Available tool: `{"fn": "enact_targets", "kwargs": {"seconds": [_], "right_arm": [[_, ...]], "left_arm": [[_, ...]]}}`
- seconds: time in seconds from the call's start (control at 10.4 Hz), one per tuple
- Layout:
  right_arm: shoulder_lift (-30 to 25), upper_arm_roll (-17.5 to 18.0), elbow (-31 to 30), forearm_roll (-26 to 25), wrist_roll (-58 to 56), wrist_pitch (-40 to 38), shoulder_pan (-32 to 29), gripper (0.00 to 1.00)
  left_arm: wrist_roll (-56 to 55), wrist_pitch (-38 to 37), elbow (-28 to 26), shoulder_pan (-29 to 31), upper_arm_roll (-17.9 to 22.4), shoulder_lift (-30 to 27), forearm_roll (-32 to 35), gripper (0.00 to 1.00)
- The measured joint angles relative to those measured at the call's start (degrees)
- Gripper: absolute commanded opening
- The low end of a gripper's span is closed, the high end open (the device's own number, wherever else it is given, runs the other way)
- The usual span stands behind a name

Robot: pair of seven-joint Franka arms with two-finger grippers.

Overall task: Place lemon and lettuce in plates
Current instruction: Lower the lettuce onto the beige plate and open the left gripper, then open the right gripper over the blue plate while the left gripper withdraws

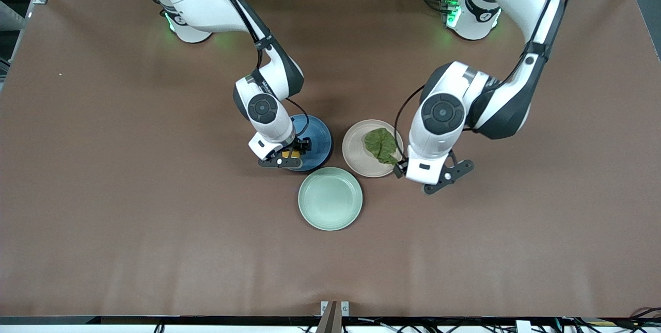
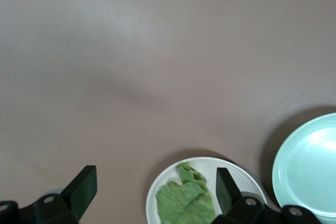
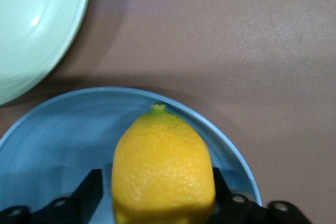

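Right tool (image 3: 163,203): opening around lemon (image 3: 164,169), over blue plate (image 3: 58,135). Left tool (image 2: 152,190): spread, empty, above lettuce (image 2: 184,200) in beige plate (image 1: 356,160). Risk: a nudge could roll the lemon off.

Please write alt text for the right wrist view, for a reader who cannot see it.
The right gripper has let go of a yellow lemon between its fingers, on a blue plate on the brown table. The edge of a mint-green plate shows beside it.
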Motion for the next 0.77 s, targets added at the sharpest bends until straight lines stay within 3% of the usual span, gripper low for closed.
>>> {"fn": "enact_targets", "kwargs": {"seconds": [0.38,0.77], "right_arm": [[0.0,-0.03,2.91,0.0,0.0,-0.62,-0.09,1.0],[-0.04,-1.36,9.26,-0.2,-5.41,-10.14,-0.72,1.0]], "left_arm": [[17.2,-5.9,0.03,6.63,0.24,-6.44,0.13,1.0],[26.7,-9.9,-0.02,10.95,0.14,-10.8,-0.34,1.0]]}}
